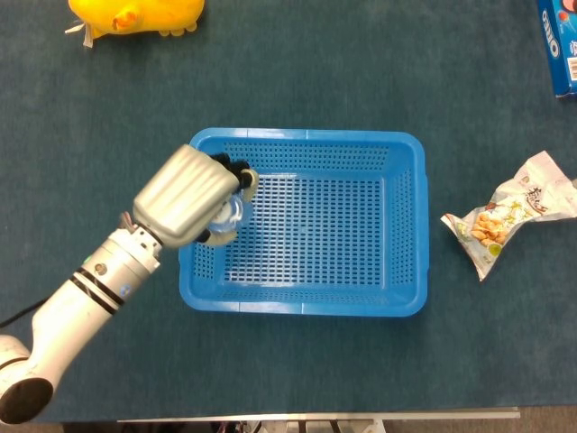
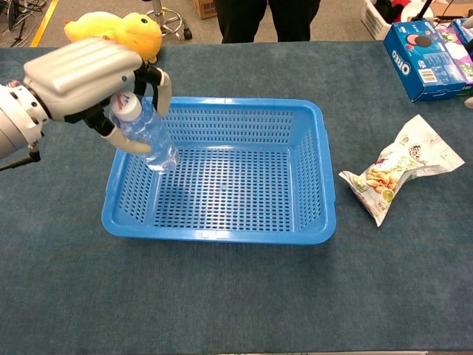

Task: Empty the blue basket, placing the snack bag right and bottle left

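Note:
My left hand (image 1: 185, 195) (image 2: 85, 70) grips a clear plastic bottle (image 2: 144, 133) (image 1: 227, 213) near its neck. The bottle hangs tilted above the left end of the blue basket (image 1: 306, 302) (image 2: 222, 233), its base clear of the basket floor. Nothing else lies in the basket. The snack bag (image 1: 510, 211) (image 2: 395, 168) lies on the table to the right of the basket. My right hand just shows at the right edge.
A yellow plush duck (image 1: 135, 15) (image 2: 118, 33) lies at the far left. A blue cookie box (image 1: 561, 45) (image 2: 425, 48) stands at the far right. Dark blue cloth covers the table. A person stands behind the far edge.

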